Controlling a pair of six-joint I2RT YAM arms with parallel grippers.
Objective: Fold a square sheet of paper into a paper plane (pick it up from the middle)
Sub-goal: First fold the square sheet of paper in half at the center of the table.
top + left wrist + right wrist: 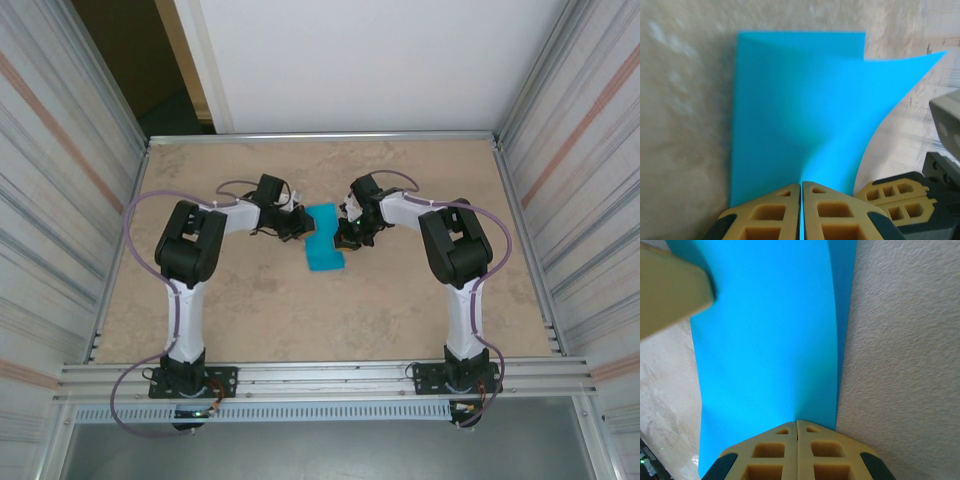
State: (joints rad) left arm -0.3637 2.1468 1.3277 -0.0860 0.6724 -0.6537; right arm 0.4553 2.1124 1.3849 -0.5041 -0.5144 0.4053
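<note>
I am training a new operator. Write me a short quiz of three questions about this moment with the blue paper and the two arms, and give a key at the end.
1. True or false: the thin teal-blue sheet of paper lies as one flat, open layer.
2. How do the left arm's fingers stand? A: wide open above the paper. B: shut on the paper's edge. C: shut on nothing, away from the paper.
3. Fill in: the right arm's fingers are shut on the ___.
Key: 1 false, it is folded over, and the top layer curls up. 2 B. 3 paper.
</note>
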